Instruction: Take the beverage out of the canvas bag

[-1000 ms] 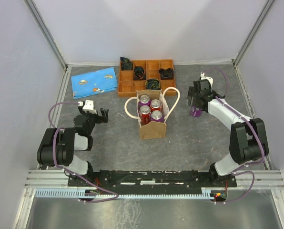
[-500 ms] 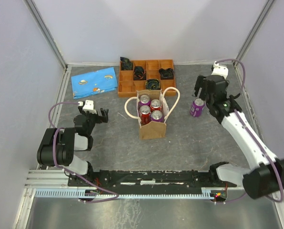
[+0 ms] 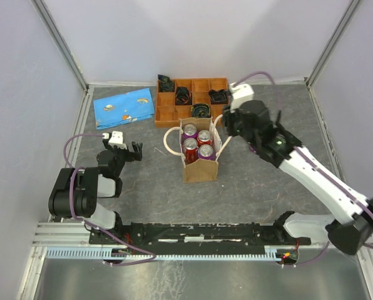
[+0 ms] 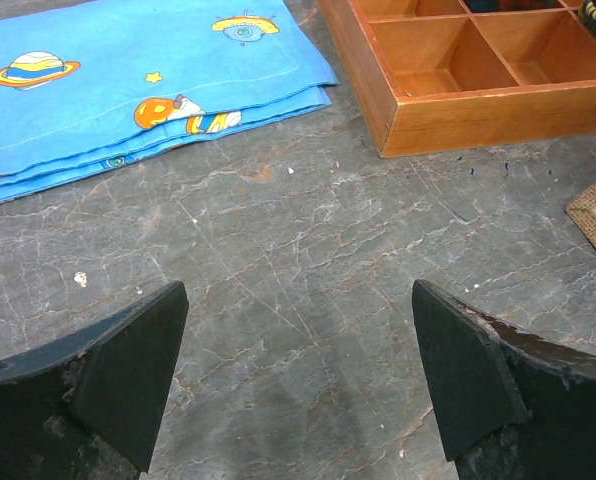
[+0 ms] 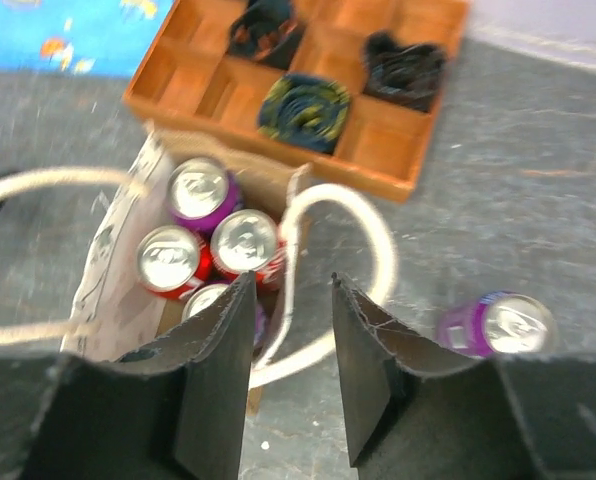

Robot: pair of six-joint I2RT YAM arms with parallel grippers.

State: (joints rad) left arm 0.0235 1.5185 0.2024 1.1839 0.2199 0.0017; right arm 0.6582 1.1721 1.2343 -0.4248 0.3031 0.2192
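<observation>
Tan canvas bag (image 3: 200, 167) holds four red and purple soda cans (image 5: 246, 243) below the empty, half-open right gripper (image 5: 290, 300), which should centre over one, avoiding the cream rope handle (image 5: 380, 250).

Four cans (image 3: 191, 145) in the canvas bag (image 3: 201, 170) — tray (image 3: 166, 114) behind, cloth (image 3: 124, 107) left.

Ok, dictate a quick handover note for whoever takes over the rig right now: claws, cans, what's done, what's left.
Left claw: open, empty, low over the table, away from the bag.
Right claw: jaws narrowed but apart, empty, above the canvas bag by its right rope handle.
Bag: upright mid-table, four soda cans inside, two purple and two red.
Done: one purple can stands on the table to the right of the bag.
Left: probably lifting out the four inside.
</observation>
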